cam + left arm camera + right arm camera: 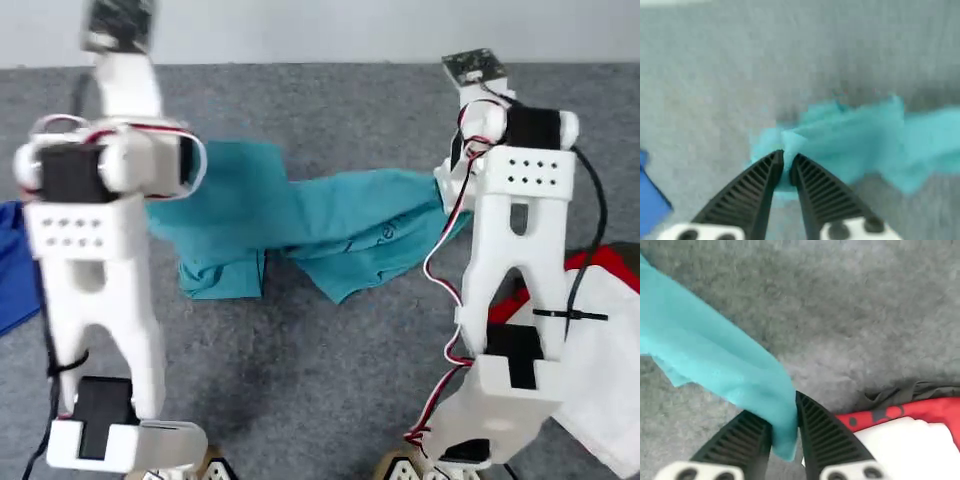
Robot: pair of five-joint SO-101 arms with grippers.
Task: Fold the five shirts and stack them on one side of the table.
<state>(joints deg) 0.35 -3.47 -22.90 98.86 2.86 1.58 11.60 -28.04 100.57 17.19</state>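
The left hand is closed almost fully, pinching one end of the teal shirt. The right hand is likewise clamped on the shirt's opposite end. The two grips appear meant to pull the shirt out wide so that it can be laid flat for folding. The shirt spans between the hands over the grey surface. Its middle sags in rumpled folds, with one bunched flap hanging below, so it looks far from flat. A blue shirt lies beyond the teal shirt's left end. A red shirt and a white shirt lie just beyond its right end, unfolded.
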